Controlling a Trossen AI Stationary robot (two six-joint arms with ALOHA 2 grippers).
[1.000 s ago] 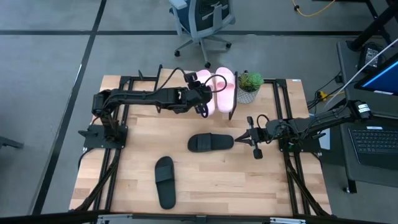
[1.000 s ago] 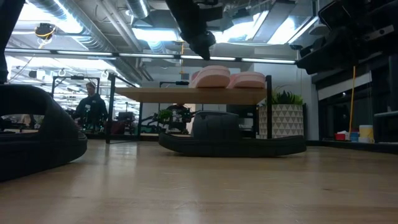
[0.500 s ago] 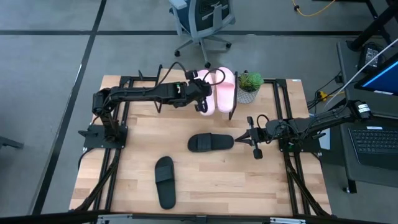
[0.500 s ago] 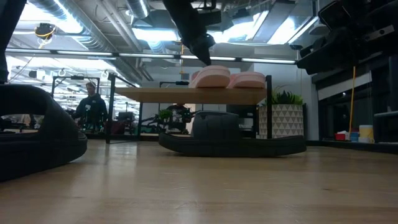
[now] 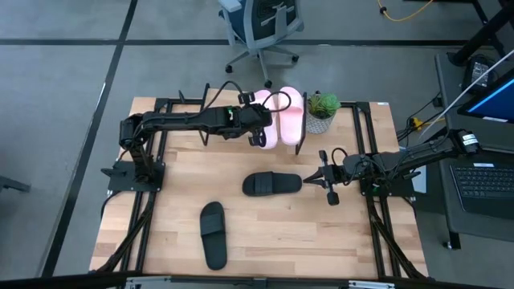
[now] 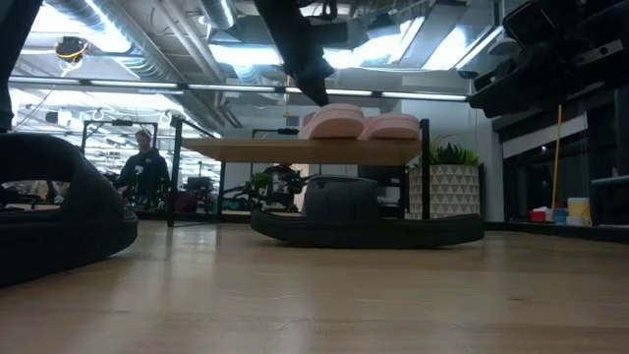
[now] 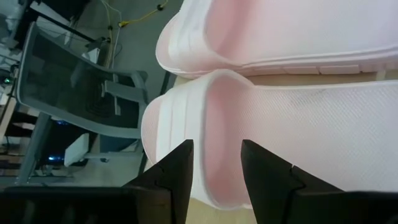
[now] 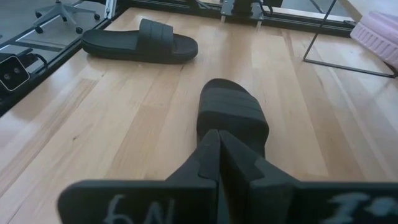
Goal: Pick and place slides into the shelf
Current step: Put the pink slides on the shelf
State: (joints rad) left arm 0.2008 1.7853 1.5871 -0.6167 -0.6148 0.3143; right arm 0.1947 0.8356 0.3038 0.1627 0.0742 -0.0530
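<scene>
Slides in pink (image 5: 279,118) rest on shelf (image 6: 295,149); my left gripper (image 5: 259,138), fingers apart, is right at them; right gripper (image 5: 320,177) just closed empty.

Two pale pink slides (image 5: 281,117) lie side by side on the shelf (image 6: 295,149), with a narrow gap between their long edges, soles down, each with a broad ribbed strap. The shelf is a low rack with a light wooden plank top and thin black metal legs. From the side, both pink slides (image 6: 359,124) rest flat at the right end of its plank. One black slide (image 5: 271,184) lies flat on the table just in front of the shelf, crosswise to the pink pair, its wide strap up. The other black slide (image 5: 213,234) lies farther from the shelf, well apart from the first and roughly at a right angle to it.
</scene>
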